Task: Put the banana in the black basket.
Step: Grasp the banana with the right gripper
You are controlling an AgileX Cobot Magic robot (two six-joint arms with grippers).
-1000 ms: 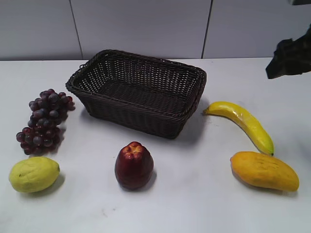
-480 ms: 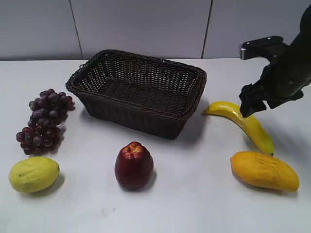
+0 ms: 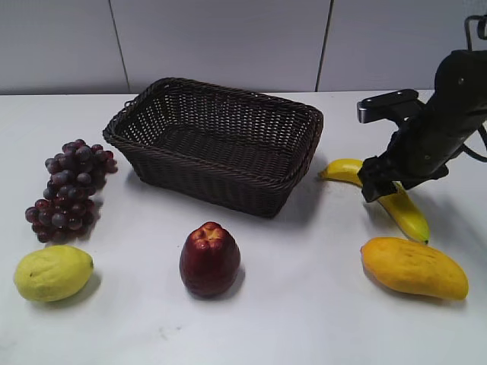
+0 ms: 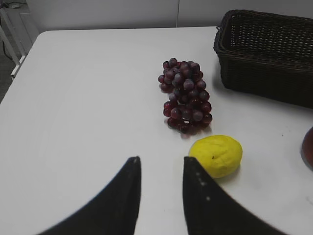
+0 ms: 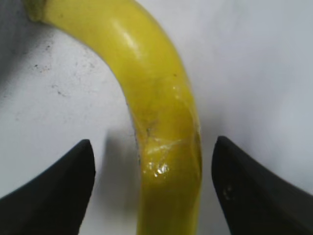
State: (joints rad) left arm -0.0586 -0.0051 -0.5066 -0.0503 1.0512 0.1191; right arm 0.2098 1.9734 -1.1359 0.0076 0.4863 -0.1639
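Observation:
The banana (image 3: 407, 213) lies on the white table to the right of the black basket (image 3: 221, 141), its middle hidden by my right arm. My right gripper (image 3: 378, 186) is down over the banana's middle. In the right wrist view the open jaws (image 5: 152, 147) stand on either side of the banana (image 5: 156, 98) with gaps on both sides, not touching it. My left gripper (image 4: 160, 164) is open and empty above bare table, out of the exterior view. The basket's corner shows in the left wrist view (image 4: 264, 54). The basket is empty.
A mango (image 3: 415, 268) lies just in front of the banana. A red apple (image 3: 210, 258) stands at front centre. A lemon (image 3: 53, 272) and purple grapes (image 3: 70, 188) lie at the left, also in the left wrist view: lemon (image 4: 216, 155), grapes (image 4: 185, 95).
My right arm has come down from the upper right and moved left onto the banana; its open jaws now straddle the banana's middle. The fruit and basket have not moved.

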